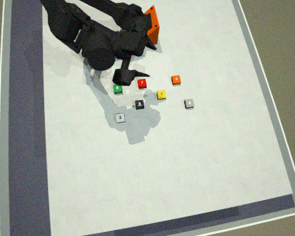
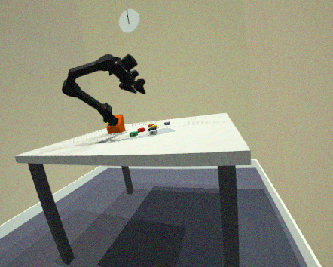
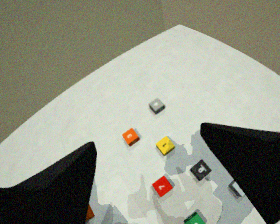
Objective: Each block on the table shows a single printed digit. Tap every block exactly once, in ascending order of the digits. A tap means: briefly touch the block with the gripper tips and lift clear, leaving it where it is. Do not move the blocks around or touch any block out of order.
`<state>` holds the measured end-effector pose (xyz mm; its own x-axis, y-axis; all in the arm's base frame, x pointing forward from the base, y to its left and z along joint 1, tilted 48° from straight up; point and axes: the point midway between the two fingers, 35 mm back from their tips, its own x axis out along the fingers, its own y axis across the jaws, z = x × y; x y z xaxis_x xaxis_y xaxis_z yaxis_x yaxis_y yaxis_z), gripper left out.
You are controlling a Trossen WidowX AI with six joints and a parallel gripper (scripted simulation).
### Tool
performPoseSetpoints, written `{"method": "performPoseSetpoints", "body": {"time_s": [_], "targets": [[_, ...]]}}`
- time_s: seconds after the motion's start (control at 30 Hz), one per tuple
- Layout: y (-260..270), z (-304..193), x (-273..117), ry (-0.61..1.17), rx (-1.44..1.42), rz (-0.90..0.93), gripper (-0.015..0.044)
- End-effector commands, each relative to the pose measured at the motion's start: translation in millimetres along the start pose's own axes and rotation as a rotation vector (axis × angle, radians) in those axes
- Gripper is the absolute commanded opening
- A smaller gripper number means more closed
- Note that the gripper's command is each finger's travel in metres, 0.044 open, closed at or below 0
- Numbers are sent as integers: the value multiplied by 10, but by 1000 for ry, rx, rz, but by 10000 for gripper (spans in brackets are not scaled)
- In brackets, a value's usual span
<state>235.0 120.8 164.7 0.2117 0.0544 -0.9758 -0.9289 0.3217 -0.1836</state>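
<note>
While the gripper (image 1: pixel 153 61) (image 2: pixel 140 92) (image 3: pixel 150 138) hangs well above the table (image 1: pixel 163 164) (image 2: pixel 200 140) (image 3: pixel 100 90), fingers spread wide with nothing between them, the yellow 1 block (image 1: pixel 161 95) (image 3: pixel 165 145) sits between the black block (image 1: pixel 139 104) (image 3: pixel 200 170) and orange block (image 1: pixel 176 79) (image 3: pixel 131 136), gray one (image 1: pixel 189 103) (image 2: pixel 167 124) (image 3: pixel 157 105) off to the right in the top view

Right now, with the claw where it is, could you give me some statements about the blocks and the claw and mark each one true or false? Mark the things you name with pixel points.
1. The claw (image 1: pixel 153 62) (image 2: pixel 139 91) (image 3: pixel 150 138) is open with nothing in it. True.
2. The red block (image 1: pixel 142 83) (image 2: pixel 141 130) (image 3: pixel 162 186) is stacked on the green block (image 1: pixel 117 89) (image 2: pixel 133 133) (image 3: pixel 195 219). False: each sits on the table (image 1: pixel 190 157) (image 2: pixel 200 140) (image 3: pixel 75 120), apart.
3. The white block (image 1: pixel 120 118) (image 2: pixel 154 132) (image 3: pixel 236 188) shows a 2. True.
4. The claw is touching the yellow block (image 1: pixel 161 95) (image 2: pixel 154 127) (image 3: pixel 165 145). False: it is raised well above the table.
5. Two blocks are red. False: only one is.
</note>
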Motion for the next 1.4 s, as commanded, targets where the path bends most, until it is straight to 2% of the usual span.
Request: {"method": "performPoseSetpoints", "body": {"time_s": [0.0, 0.23, 1.37], "targets": [[-191, -854, 47, 478, 662, -288, 400], [-358, -1269, -178, 637, 986, -662, 400], [-361, -1275, -183, 639, 991, -669, 400]]}}
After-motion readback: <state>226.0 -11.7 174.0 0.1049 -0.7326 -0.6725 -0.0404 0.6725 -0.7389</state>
